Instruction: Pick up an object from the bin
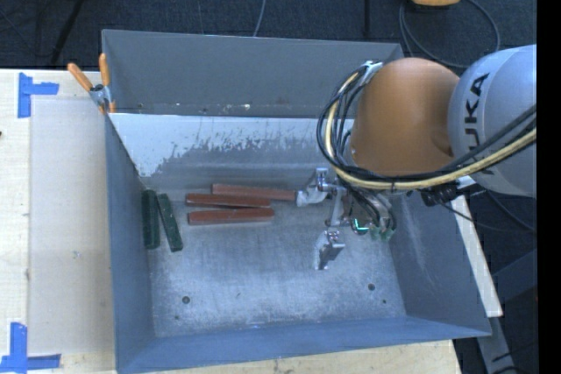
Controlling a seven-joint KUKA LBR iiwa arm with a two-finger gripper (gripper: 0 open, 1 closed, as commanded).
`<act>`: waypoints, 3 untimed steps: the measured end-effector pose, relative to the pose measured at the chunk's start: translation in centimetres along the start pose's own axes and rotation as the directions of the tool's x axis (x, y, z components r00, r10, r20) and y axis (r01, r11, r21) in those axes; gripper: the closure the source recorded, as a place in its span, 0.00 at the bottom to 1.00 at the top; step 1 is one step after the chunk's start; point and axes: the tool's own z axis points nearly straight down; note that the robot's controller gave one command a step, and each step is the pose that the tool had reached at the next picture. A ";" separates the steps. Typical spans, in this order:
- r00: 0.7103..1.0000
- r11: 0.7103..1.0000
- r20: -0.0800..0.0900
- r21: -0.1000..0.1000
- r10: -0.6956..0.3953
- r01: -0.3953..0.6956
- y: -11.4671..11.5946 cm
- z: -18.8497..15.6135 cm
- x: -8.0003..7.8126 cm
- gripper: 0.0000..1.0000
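Scene: A KUKA arm (501, 114) reaches from the right into a grey metal bin (263, 311), its orange cover (403, 114) hanging above the bin's right half.

Claw: The claw (321, 223) sits low over a bare patch of the bin's floor. Its two metal fingers are spread apart and there is nothing between them.

Thing nearest: Three brown sticks (232, 204) lie side by side across the middle of the bin, long sides close together.

Where they lie: The sticks are just left of the claw. The top brown stick (254, 190) runs furthest right, and its end comes up close to the claw's upper finger. Whether the two touch is hard to make out from this angle.

Farther off: Two dark green sticks (159, 222) rest near the left wall, well apart from the claw.

Step in hand: Judging by its position, the claw is lining up for a grasp and has taken nothing yet.

Doing it well: The claw likely needs to shift left until one stick lies squarely between the fingers. The fingers should cross the stick's narrow width, not its length. The top stick looks the best choice, since its free end stands clear of its neighbours.

Risk: Closing where it stands would probably catch only air, or nudge the stick's end aside.
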 end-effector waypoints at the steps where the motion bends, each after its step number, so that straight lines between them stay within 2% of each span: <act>1: 0.999 0.999 0.006 0.001 -0.049 0.048 4.9 2.2 -5.0 0.00; 2: 0.996 0.996 0.007 -0.002 -0.090 0.090 3.2 8.5 -7.1 0.00; 3: 0.994 0.994 0.015 0.004 -0.110 0.110 4.9 12.5 -9.2 1.00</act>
